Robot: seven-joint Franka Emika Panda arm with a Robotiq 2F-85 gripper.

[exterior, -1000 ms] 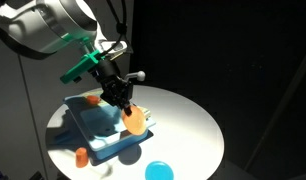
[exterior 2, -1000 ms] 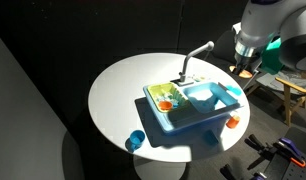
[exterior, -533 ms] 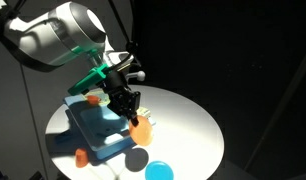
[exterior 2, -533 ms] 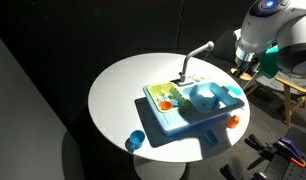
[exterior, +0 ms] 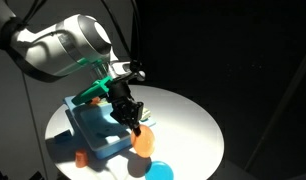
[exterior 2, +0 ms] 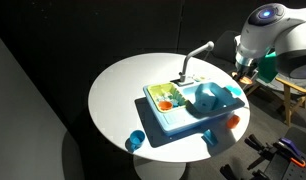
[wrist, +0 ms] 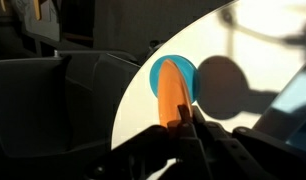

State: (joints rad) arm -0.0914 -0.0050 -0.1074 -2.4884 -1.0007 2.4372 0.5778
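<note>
Gripper (exterior: 136, 122) clenched on a flat orange rounded piece (exterior: 143, 139), which hangs below the fingertips and off the table.
Wrist view: the piece (wrist: 173, 90) is edge-on, its long axis pointing straight away from the fingers.
Round blue disc (wrist: 160, 70) lies beyond its far end.
Edge of round white table (wrist: 243, 55) is near, on the disc side.
Blue plastic sink tray (exterior: 93, 125) is behind the gripper; bare tabletop is opposite.

Harsh spotlight on white table (exterior 2: 123, 90), black surroundings, hard shadows (wrist view foreground dark, blurred).
</note>
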